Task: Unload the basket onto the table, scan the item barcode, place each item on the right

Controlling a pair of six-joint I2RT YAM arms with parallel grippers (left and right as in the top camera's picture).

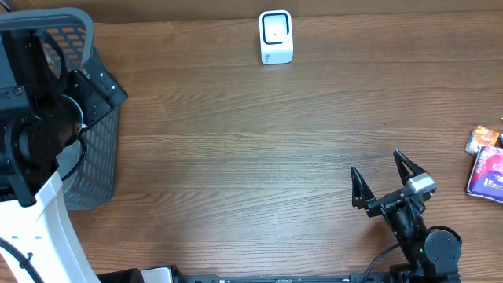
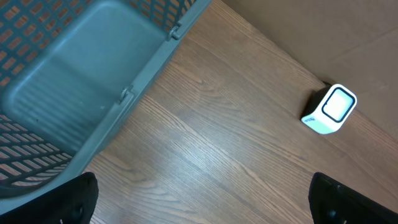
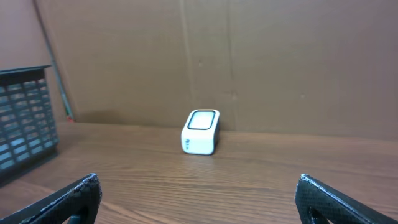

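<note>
Both left gripper (image 2: 205, 208) and right gripper (image 1: 376, 163) gape empty. I see a boxy white scanner (image 1: 276, 37) on the grainy wood table (image 1: 236, 157), plus a mesh basket (image 1: 102, 157).

A small white scanner (image 1: 276, 37) with a dark-rimmed window stands upright near the table's (image 1: 236, 157) far edge. A purple packet (image 1: 489, 174) lies flat at the right edge. A smaller orange packet (image 1: 481, 140) lies just beside it.
</note>
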